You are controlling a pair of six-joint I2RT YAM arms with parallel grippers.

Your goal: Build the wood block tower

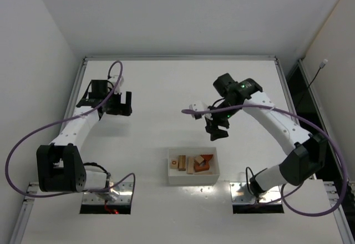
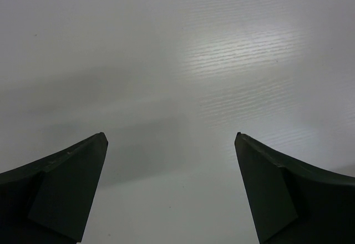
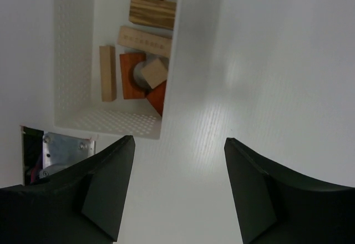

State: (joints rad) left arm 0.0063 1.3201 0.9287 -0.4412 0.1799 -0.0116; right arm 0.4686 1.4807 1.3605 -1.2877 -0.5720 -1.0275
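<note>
Hanging over the white table between walls, left fingers and right fingers gape.

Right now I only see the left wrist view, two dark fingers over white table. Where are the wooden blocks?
Observer: The wooden blocks all lie in a white rectangular plastic bin toward the near edge of the white table; no tower stands yet.
Operator: Is the right gripper holding anything?
Observer: No, the right gripper is empty, jaws apart, over the table just past the bin's far edge.
Operator: Which blocks are in there?
Observer: I see pale tan bars, a small tan cube and reddish-brown pieces, loose in a jumble.
</note>
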